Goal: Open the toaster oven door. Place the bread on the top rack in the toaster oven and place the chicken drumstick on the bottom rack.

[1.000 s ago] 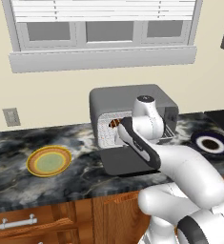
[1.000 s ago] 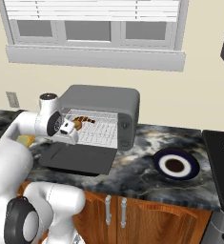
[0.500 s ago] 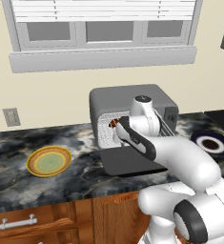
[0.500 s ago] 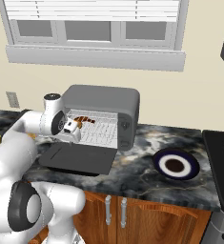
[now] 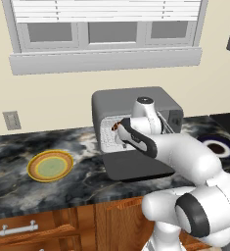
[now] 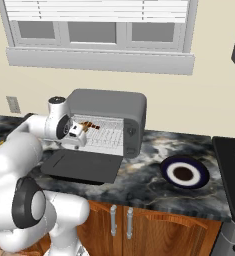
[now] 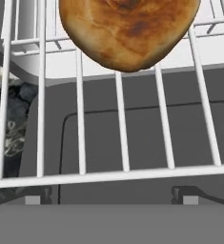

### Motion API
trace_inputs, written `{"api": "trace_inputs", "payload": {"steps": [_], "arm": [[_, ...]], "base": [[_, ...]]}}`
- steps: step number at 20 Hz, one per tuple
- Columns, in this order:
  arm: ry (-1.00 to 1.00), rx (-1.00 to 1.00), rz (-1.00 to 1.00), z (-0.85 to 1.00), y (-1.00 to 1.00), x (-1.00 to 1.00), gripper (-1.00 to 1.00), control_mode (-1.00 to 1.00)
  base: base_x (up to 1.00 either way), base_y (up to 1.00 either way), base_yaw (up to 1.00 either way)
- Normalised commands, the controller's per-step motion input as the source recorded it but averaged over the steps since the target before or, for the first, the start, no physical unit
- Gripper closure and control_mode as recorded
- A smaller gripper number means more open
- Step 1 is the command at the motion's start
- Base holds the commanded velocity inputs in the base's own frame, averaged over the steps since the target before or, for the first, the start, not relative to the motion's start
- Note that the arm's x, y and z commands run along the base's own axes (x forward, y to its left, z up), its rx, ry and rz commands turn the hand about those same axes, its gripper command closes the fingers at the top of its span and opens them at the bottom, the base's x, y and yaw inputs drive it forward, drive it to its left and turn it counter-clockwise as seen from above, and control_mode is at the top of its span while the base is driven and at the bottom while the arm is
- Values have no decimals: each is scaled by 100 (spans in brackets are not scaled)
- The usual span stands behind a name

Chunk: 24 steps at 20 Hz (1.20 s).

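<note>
The bread (image 7: pixel 127 31) lies on a silver wire rack (image 7: pixel 123 143) inside the toaster oven (image 6: pixel 109 107), seen from above in the hand view: a round tan-brown piece resting across the rack's bars, with no clear long axis, directly ahead of the gripper (image 6: pixel 79 131) and a little beyond it. Through the bars below shows the toaster oven door (image 5: pixel 138 166), folded down flat toward the counter (image 6: pixel 139 172) in front of the oven. In both base views the gripper sits at the oven's mouth, at its left half, with a small brown shape just at it that I take to be the chicken drumstick. The fingertips appear apart at the bottom of the hand view and nothing lies between them, so the gripper looks open and empty, with the bread apparently let go on the rack. Which rack this is cannot be told for certain. The chicken drumstick cannot be made out in the hand view.
</note>
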Motion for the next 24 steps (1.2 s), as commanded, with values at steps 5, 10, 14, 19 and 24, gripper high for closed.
{"api": "trace_inputs", "payload": {"steps": [5,10,14,19,24], "arm": [[-15,0,0,-1,0,28,-100,-100],[-17,-1,0,0,0,32,-100,-100],[-12,0,0,-2,0,26,-100,-100],[-3,0,0,-3,0,26,-100,-100],[0,0,0,3,0,30,-100,-100]], "base": [[0,0,0],[0,0,0],[0,0,0],[0,0,0],[0,0,0]]}}
